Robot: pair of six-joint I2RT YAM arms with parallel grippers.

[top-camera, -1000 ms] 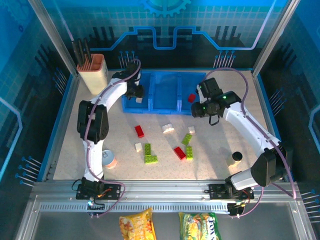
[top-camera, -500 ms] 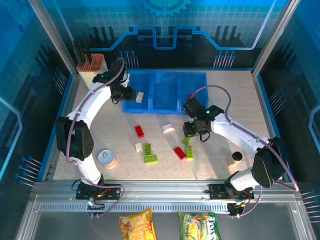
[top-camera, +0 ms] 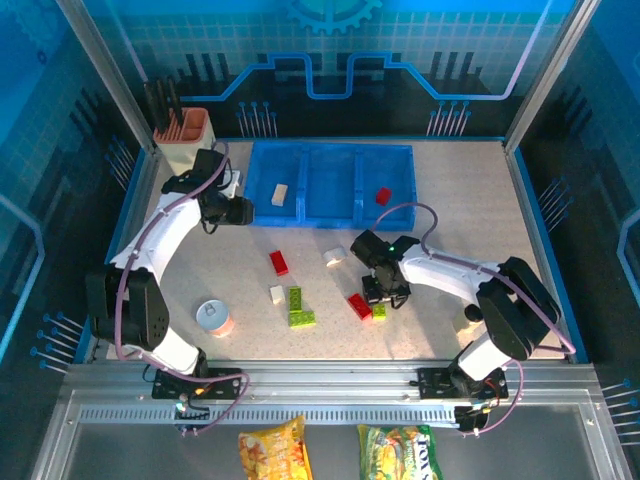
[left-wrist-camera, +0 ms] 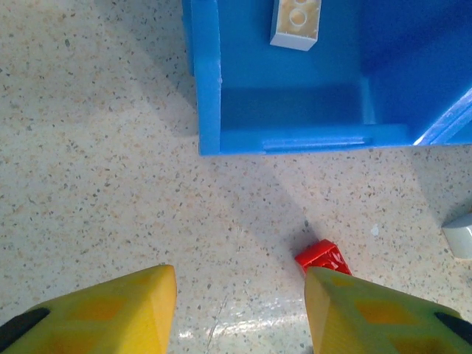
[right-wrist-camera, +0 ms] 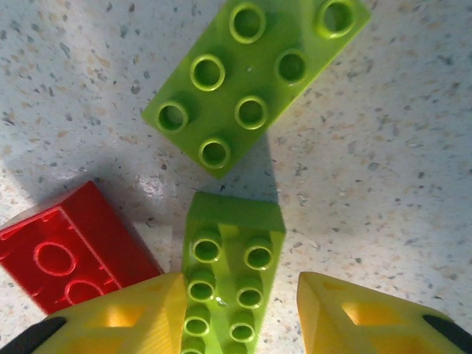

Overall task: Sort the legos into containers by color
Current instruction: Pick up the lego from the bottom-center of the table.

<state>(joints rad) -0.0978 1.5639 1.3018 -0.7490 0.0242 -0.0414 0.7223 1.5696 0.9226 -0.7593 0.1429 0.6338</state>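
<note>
glossy smooth plastic green brick (right-wrist-camera: pixel 251 81) and red brick (right-wrist-camera: pixel 70 247), smooth blue plastic tray (left-wrist-camera: pixel 210 88), speckled faintly shiny tabletop (left-wrist-camera: pixel 96 184).

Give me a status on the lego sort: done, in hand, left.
Done: one cream brick in the blue tray's left bin, one red brick in its right bin. In hand: nothing gripped; the right gripper straddles a green brick, jaws open; the left gripper hovers open. Left: about eight loose bricks on the table.
</note>
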